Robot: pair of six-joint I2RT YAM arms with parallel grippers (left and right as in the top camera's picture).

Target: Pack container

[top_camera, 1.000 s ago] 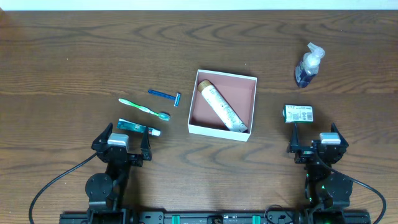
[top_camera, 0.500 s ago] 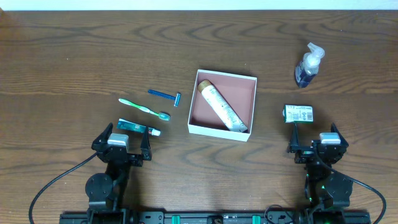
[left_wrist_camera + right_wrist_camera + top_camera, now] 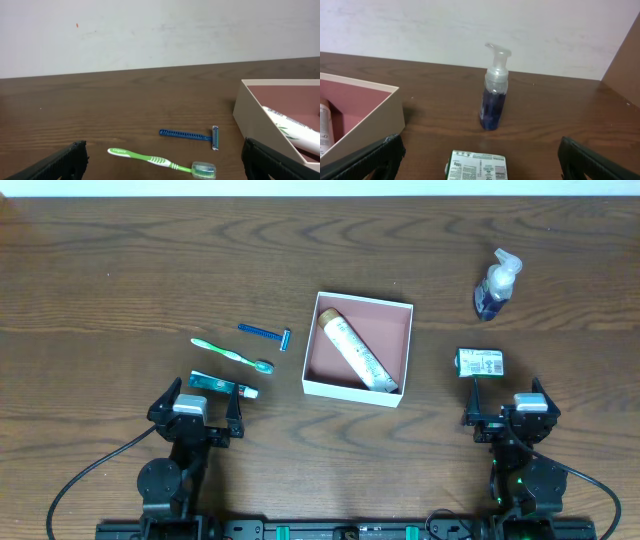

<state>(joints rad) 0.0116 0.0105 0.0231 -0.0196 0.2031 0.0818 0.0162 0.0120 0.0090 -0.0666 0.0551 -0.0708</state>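
Container [image 3: 388,338] at mid-tabletop, both hands spread and empty

The container sits open-topped on the wooden tabletop [image 3: 120,270], between the two arms and farther out than either. From the left hand [image 3: 203,398] it lies ahead and to the right; from the right hand [image 3: 507,398] it lies ahead and to the left. Neither hand touches it. A pale tube [image 3: 358,352] lies slantwise inside, running from the far left corner to the near right one, with pink-brown floor bare on both sides of it.

Both hands hover well above the table at the near edge, fingers spread wide, gripping nothing.

Just ahead of the left hand lies a small green-and-white tube [image 3: 222,386]. Beyond it are a green toothbrush [image 3: 232,355] and, farther out, a blue razor [image 3: 265,333], whose head lies near the container's left wall. All three lie apart from one another.

Just ahead of the right hand lies a green-white packet [image 3: 481,362], to the right of the container and well apart from it. A pump bottle [image 3: 495,285] with dark blue liquid stands upright farther out behind the packet.
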